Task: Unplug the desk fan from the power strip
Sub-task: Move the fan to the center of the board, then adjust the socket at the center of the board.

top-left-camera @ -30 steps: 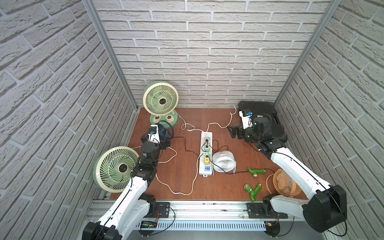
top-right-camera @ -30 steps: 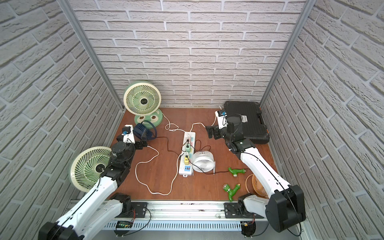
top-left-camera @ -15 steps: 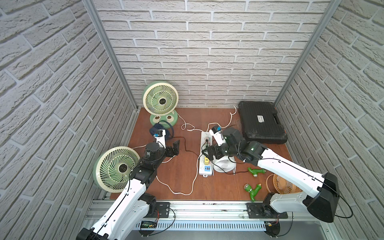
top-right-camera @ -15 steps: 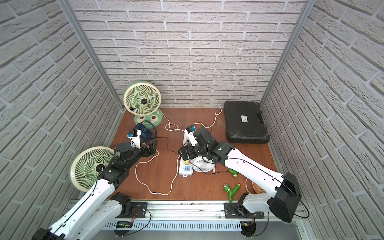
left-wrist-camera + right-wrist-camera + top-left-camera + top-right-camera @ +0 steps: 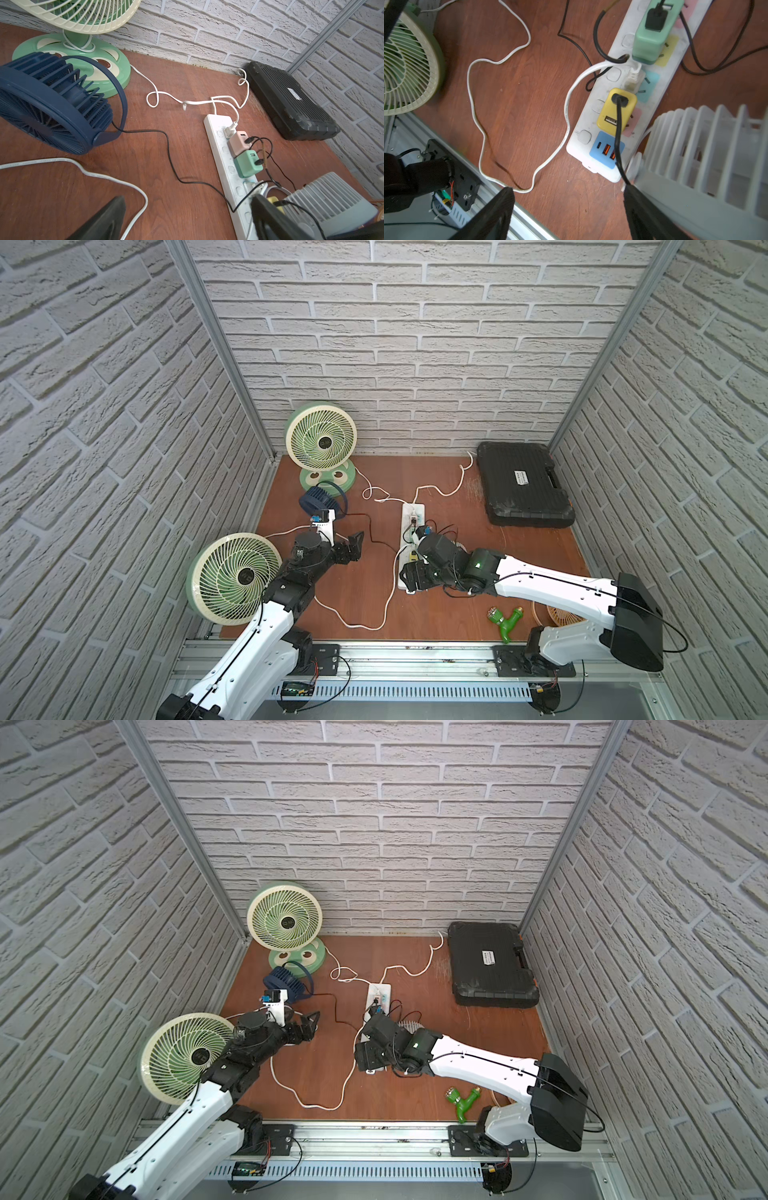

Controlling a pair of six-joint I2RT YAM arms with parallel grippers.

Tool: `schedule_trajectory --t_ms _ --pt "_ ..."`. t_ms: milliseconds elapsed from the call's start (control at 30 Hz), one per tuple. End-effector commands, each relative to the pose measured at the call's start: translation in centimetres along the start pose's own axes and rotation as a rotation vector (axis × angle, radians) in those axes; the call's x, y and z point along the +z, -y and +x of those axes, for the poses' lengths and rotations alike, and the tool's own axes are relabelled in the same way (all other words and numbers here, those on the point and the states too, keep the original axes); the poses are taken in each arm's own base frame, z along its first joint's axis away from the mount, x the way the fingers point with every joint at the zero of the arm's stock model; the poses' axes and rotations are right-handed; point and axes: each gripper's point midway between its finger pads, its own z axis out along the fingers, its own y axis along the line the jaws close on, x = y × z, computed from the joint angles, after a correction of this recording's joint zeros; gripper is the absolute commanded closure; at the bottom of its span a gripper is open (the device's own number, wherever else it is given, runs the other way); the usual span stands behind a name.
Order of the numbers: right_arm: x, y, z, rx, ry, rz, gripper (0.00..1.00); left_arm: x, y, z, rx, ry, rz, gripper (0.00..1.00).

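Note:
The white power strip (image 5: 412,509) (image 5: 379,992) (image 5: 591,116) lies along the middle of the board, carrying a yellow adapter (image 5: 616,110), a green adapter (image 5: 652,39), a pink adapter (image 5: 239,143) and a white plug (image 5: 633,76). A small white desk fan (image 5: 706,155) (image 5: 332,199) stands right beside its near end. My right gripper (image 5: 569,191) (image 5: 409,574) hangs open over that near end, holding nothing. My left gripper (image 5: 188,198) (image 5: 355,547) is open to the strip's left, above bare board.
A blue fan (image 5: 320,499) and a green fan (image 5: 322,439) stand at the back left, and another green fan (image 5: 232,576) at the front left. White and black cords cross the board. A black case (image 5: 523,485) lies back right; a green fitting (image 5: 505,620) and an orange fan (image 5: 561,614) front right.
My right arm swung from beside the black case to over the strip's near end, its jaws narrowing a little. My left gripper moved rightward toward the strip.

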Motion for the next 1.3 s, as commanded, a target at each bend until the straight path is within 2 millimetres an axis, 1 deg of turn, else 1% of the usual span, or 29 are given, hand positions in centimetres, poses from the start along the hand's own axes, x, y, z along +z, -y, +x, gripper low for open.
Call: schedule_trajectory --t_ms 0,100,200,333,433,500,633,767,833,933,1033,1200,1267 --pt "-0.5 2.5 -1.1 0.015 0.088 0.136 0.13 0.3 0.6 0.5 -0.017 -0.013 0.040 0.02" --pt "-1.5 4.7 -1.9 -0.001 0.151 0.248 0.15 0.9 0.9 1.4 -0.033 -0.061 0.066 0.03" --pt "-2.2 6.4 -2.5 -0.002 0.193 0.324 0.19 1.9 1.1 3.0 -0.048 -0.134 0.085 0.06" --pt "-3.0 8.6 -2.9 0.022 0.229 0.388 0.28 3.1 1.6 5.0 -0.055 -0.231 0.109 0.16" --pt "-3.4 9.9 -3.1 0.044 0.249 0.411 0.31 3.9 2.0 6.5 -0.043 -0.298 0.114 0.24" --pt "-3.6 9.5 -3.3 0.037 0.255 0.376 0.31 4.4 2.3 7.8 -0.035 -0.349 0.114 0.29" --pt "-4.1 7.2 -3.5 -0.016 0.239 0.248 0.34 5.3 2.8 9.9 -0.028 -0.434 0.114 0.40" --pt "-4.4 4.8 -2.5 -0.037 0.177 0.139 0.38 6.5 3.8 12.2 -0.009 -0.524 0.122 0.50" --pt "-4.5 3.6 -1.9 -0.043 0.151 0.093 0.39 7.2 4.6 13.1 0.007 -0.562 0.134 0.52" --pt "-4.4 2.4 -1.2 -0.051 0.130 0.059 0.41 8.2 6.1 14.8 0.037 -0.618 0.160 0.53" --pt "-4.2 1.8 -0.5 -0.059 0.117 0.051 0.45 9.1 8.0 16.1 0.071 -0.656 0.193 0.54" --pt "-3.5 1.0 0.4 -0.077 0.101 0.039 0.48 10.1 11.0 18.0 0.115 -0.697 0.252 0.54" --pt "-3.0 1.1 0.8 -0.081 0.093 0.046 0.49 10.5 12.0 18.6 0.119 -0.707 0.271 0.54"
